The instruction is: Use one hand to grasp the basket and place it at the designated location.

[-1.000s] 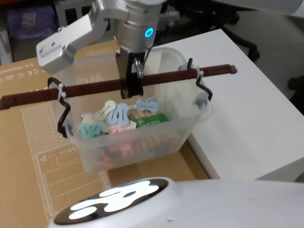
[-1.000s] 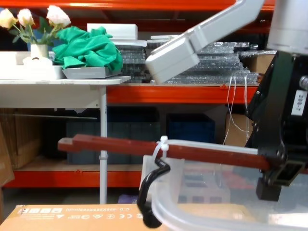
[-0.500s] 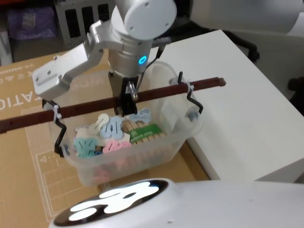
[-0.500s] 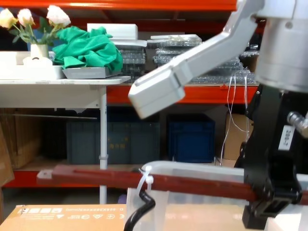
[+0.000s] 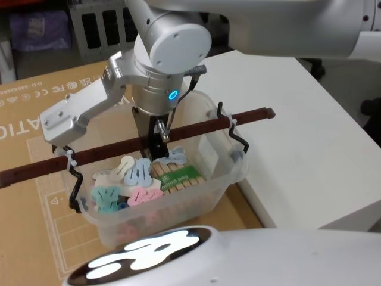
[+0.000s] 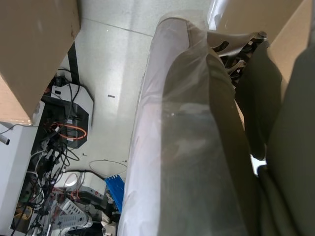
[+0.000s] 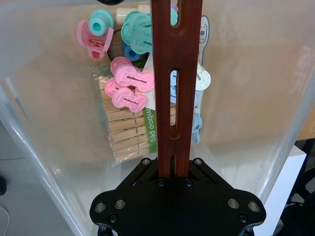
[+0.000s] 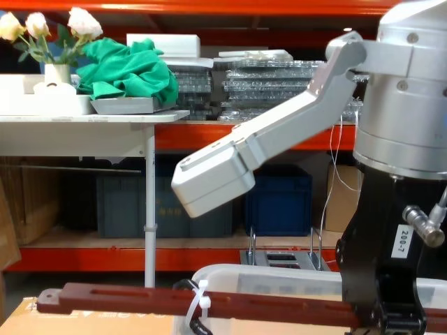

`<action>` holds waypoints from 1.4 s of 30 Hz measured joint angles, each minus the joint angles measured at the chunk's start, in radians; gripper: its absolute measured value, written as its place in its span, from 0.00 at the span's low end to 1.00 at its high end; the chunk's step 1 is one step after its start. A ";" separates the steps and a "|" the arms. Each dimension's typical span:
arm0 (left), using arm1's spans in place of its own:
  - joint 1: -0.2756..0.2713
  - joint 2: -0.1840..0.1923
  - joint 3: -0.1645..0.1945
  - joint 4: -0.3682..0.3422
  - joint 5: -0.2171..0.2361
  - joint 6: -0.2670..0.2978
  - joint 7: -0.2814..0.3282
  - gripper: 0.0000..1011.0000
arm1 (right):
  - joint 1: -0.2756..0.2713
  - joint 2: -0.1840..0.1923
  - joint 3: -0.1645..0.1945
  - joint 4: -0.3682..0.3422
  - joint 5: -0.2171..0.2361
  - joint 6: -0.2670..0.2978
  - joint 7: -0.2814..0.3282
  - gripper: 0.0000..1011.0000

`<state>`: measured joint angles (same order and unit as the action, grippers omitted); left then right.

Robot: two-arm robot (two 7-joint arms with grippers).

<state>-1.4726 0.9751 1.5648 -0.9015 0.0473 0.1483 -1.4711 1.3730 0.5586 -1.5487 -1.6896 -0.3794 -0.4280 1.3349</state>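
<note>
The basket point(image 5: 221, 182) is a clear plastic tub with a long reddish-brown bar handle point(image 5: 101, 154) on black hooks. It holds pastel clips and a pack of wooden pegs. My right gripper point(image 5: 156, 146) comes down from above and is shut on the middle of the handle. The right wrist view shows the handle point(image 7: 175, 73) running out from between the jaws over the clips. In the chest view the handle point(image 8: 140, 301) lies low, with the gripper point(image 8: 380, 317) clamped on it at the right. I cannot tell whether the tub touches the cardboard. My left arm is parked, its wrist camera facing the floor.
A large brown cardboard box point(image 5: 36, 113) lies under and to the left of the basket. A white table point(image 5: 309, 131) adjoins it on the right. Shelving with dark blue crates point(image 8: 276, 202) and a side table with flowers point(image 8: 42, 28) stand behind.
My right gripper has carried the basket down and a little to the left. The handle sits lower in the chest view, and the arm has leaned further over the tub.
</note>
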 joint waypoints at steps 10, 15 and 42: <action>0.000 0.000 0.000 0.000 0.000 0.000 0.000 0.00 | -0.007 -0.018 -0.017 0.019 -0.010 -0.002 -0.023 0.00; 0.000 0.000 0.000 0.000 0.000 0.000 0.000 0.00 | -0.016 -0.032 -0.029 0.036 -0.014 0.000 -0.026 0.00; 0.000 0.000 0.000 0.000 0.000 0.000 0.000 0.00 | -0.040 -0.061 -0.045 0.091 -0.022 0.025 -0.025 0.18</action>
<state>-1.4726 0.9752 1.5648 -0.9016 0.0473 0.1483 -1.4711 1.3326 0.4979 -1.5937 -1.5989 -0.4012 -0.4035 1.3102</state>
